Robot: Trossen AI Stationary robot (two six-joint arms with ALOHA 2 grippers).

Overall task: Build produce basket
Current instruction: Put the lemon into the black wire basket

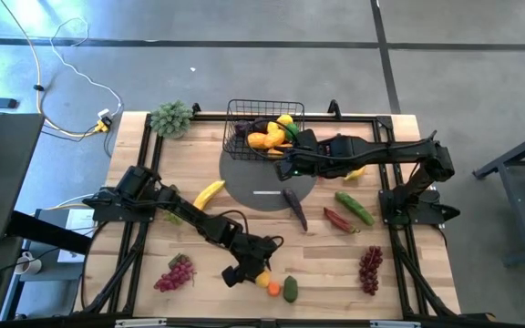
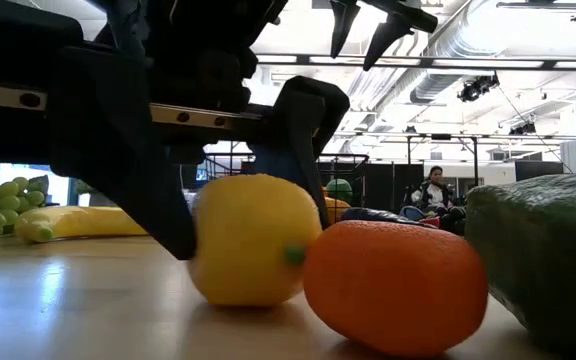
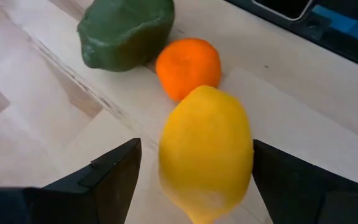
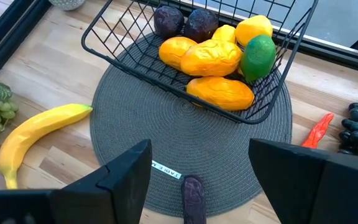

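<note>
We are straddling the lemon (image 3: 205, 152) near the table's front edge with the left gripper (image 3: 194, 180), fingers spread either side and not yet pinching (the orange fruit (image 3: 188, 67) is touching it). We are judging a centred, gentle squeeze best. The right gripper (image 4: 197, 180) is hovering spread by the basket (image 4: 185, 56); its far contents are hiding.

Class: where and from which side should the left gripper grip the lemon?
Across the lemon's rounded middle, coming from above. The open left gripper already brackets it, a finger on each flank. The orange fruit touches one end, so pinching the free sides seems safest.
</note>
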